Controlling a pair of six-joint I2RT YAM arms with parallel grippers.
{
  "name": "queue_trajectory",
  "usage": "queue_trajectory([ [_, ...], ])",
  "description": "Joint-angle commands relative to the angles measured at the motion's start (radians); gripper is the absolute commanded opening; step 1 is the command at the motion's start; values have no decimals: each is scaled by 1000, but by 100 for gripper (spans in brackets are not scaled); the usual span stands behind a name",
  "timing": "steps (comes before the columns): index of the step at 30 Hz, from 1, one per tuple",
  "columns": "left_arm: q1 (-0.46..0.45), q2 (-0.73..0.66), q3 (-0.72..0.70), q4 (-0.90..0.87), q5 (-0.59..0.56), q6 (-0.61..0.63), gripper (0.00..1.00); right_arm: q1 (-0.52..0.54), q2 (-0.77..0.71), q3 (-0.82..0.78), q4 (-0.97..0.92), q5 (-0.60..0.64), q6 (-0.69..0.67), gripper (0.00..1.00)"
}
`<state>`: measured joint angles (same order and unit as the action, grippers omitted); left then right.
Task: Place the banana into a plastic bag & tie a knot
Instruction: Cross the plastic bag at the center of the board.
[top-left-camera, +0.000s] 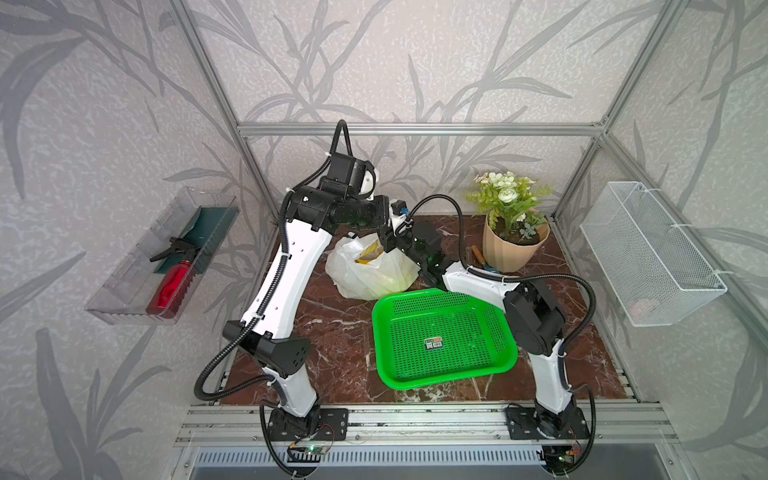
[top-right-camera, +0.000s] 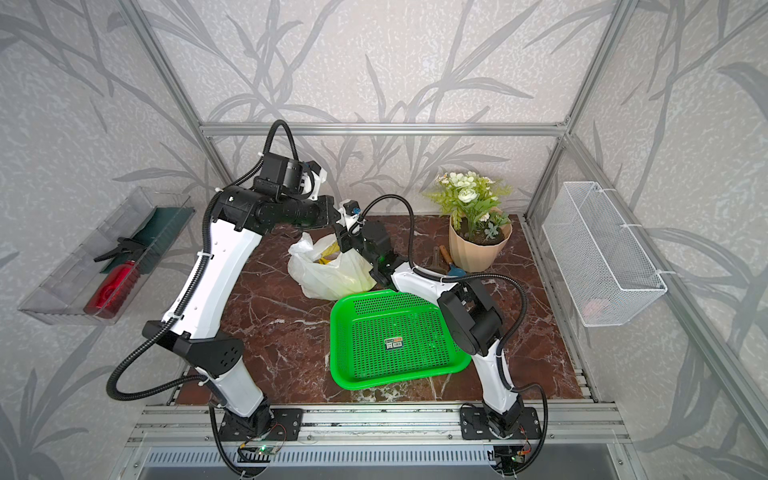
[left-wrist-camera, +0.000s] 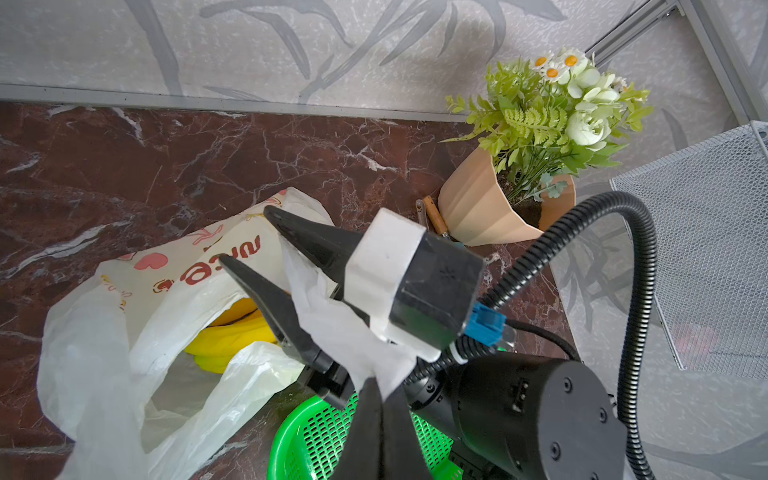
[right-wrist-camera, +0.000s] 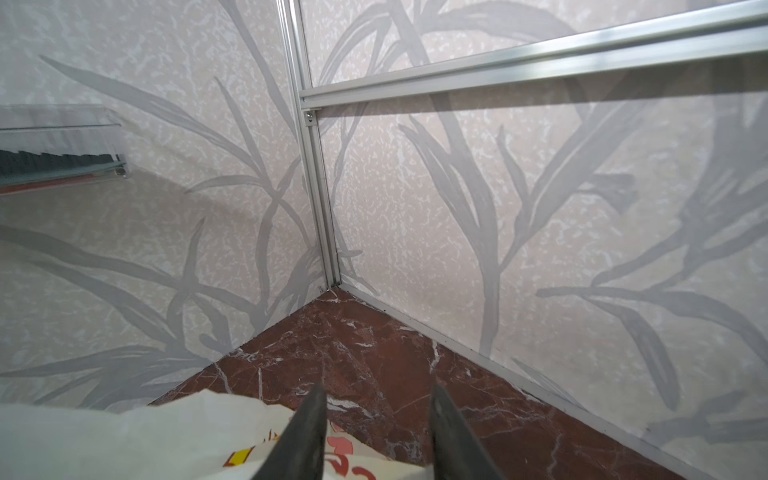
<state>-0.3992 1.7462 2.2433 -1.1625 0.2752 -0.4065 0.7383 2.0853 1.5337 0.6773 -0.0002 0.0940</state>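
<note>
The plastic bag (top-left-camera: 370, 276) (top-right-camera: 328, 280) (left-wrist-camera: 104, 332) lies crumpled and open-mouthed on the marble table, behind the green basket. The yellow banana (left-wrist-camera: 232, 332) (top-left-camera: 368, 253) sits inside it. My left gripper (left-wrist-camera: 384, 386) (top-left-camera: 387, 216) is shut on a white handle strip of the bag, held up above the bag's mouth. That strip runs on between the fingers of my right gripper (left-wrist-camera: 245, 235) (right-wrist-camera: 376, 388), which stands open over the bag's printed side (right-wrist-camera: 124, 436). No knot shows in any view.
A green perforated basket (top-left-camera: 440, 336) sits in front of the bag, under the right forearm. A beige flower pot (top-left-camera: 515, 245) with a small garden tool (top-left-camera: 478, 255) stands at the back right. A clear tray with a red spray bottle (top-left-camera: 174, 286) and a white mesh basket (top-left-camera: 648, 253) hang on the side walls.
</note>
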Motion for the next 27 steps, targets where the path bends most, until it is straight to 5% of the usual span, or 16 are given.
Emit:
queue_trajectory([
  [1, -3, -31, 13, 4, 2, -23, 0, -10, -5, -87, -10, 39, 22, 31],
  [11, -3, -109, -131, 79, -24, -72, 0, -11, -60, -134, -48, 8, 4, 32],
  [17, -5, -234, -314, 206, -25, -124, 0, -19, -191, -151, -250, -113, 25, 69],
  [27, -69, -422, -628, 433, -63, -109, 0, -24, -572, -391, -466, -352, 67, 81],
])
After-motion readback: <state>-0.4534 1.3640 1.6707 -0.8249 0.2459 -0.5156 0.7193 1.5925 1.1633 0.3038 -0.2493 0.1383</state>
